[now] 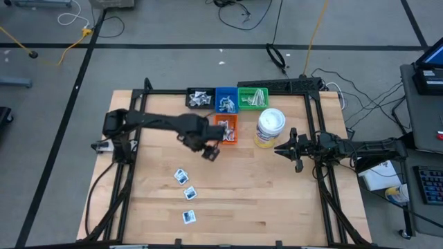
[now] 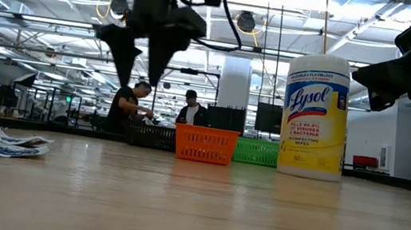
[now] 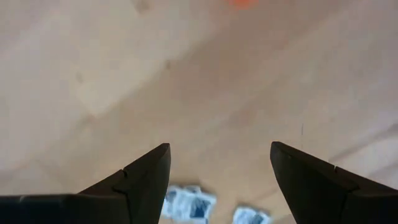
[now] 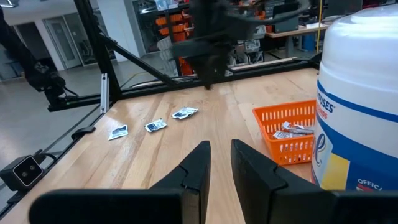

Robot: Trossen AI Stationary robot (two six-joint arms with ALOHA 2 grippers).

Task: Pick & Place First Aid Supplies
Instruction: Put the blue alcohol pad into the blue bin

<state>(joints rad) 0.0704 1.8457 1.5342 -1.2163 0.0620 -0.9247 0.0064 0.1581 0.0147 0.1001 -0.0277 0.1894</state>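
Left gripper (image 1: 210,153) hung above the tabletop (image 1: 277,200), just beside the orange basket (image 1: 226,129) on its near side, jaws spread wide and holding nothing. Three packets (image 1: 181,176) lay loose on the wood, in a line running from near the basket toward the tabletop's near edge; more supplies sat in the orange basket and in the black (image 1: 199,98), blue (image 1: 225,100) and green (image 1: 252,98) bins just behind it. In the left wrist view, only two packets (image 3: 188,203) showed, low between the fingers (image 3: 148,180), not yet centred.

Right gripper (image 1: 285,147) waited beyond the Lysol tub (image 1: 269,128), on the tub's side away from the basket, fingers nearly together, nothing between them.

Likely trouble, judged from this layout:

- Packets flat and thin against the wood: a descent stopped short would close on air; one pushed too far would jam the fingertips on the tabletop.
- Off-centre approach: one finger could land on the packet and skid it away from the basket instead of lifting it.
- Nearest packet looked doubled or overlapped in the low view (image 2: 10,144); a pinch could take two, or drop one on the way.
- Basket rim close to the left arm: a low carry could clip it and shove the basket toward the tub.
- A light packet might cling to a finger on release and miss the basket.
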